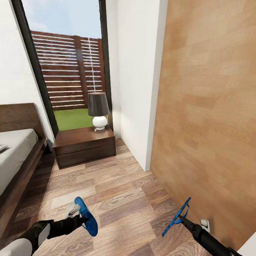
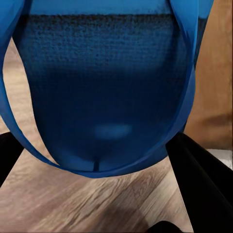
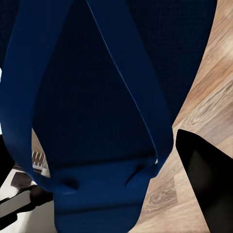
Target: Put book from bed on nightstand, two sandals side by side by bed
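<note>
floor: wood planks (image 1: 117,192) | walls: white (image 1: 133,71) | window: dark-framed (image 1: 67,60) | lamp (image 1: 98,110): dark shade

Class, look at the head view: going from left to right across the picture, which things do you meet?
Bed → sandal in the left gripper → nightstand with the lamp on it → white wall → sandal in the right gripper → wooden door.
</note>
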You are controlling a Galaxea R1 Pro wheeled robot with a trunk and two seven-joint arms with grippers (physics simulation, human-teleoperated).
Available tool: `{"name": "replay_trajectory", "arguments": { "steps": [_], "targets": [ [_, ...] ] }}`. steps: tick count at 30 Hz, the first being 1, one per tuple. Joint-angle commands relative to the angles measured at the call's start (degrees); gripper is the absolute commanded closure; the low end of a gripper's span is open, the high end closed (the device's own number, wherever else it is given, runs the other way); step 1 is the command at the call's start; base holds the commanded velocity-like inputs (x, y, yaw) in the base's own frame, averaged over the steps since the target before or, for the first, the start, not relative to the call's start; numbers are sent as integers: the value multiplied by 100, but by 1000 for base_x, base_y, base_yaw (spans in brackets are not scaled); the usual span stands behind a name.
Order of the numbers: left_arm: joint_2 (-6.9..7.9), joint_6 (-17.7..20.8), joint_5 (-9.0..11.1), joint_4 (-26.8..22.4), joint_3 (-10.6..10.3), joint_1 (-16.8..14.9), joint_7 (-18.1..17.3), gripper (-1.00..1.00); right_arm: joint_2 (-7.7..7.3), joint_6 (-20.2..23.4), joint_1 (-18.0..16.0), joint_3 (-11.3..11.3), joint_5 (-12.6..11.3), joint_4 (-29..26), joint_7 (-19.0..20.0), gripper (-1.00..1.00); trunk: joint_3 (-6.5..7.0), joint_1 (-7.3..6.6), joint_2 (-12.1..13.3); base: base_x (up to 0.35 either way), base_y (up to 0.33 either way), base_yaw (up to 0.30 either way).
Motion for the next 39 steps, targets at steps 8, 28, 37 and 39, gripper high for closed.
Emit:
{"name": "replay_trajectory", "arguments": {
  "steps": [8, 28, 37, 39],
  "targets": [
    [182, -213, -15, 55, 89, 237, -748, 100, 7, 68, -2, -6, -28, -23, 19, 100, -5, -1, -2, 0, 0, 0],
    [293, -224, -17, 144, 110, 264, -1025, 100, 5, 60, -2, 173, -28, -31, 5, 100, -5, -1, -2, -6, -33, 0],
    [301, -219, -17, 147, 115, 265, -1026, 100, 11, 53, -2, 193, -35, -33, -188, 100, -5, -1, -2, -77, -127, 0],
    [318, -210, -17, 151, 113, 265, -1026, 100, 32, 51, -2, 196, -36, -34, -208, 100, -5, -1, -2, -83, -104, 0]
  ]
}}
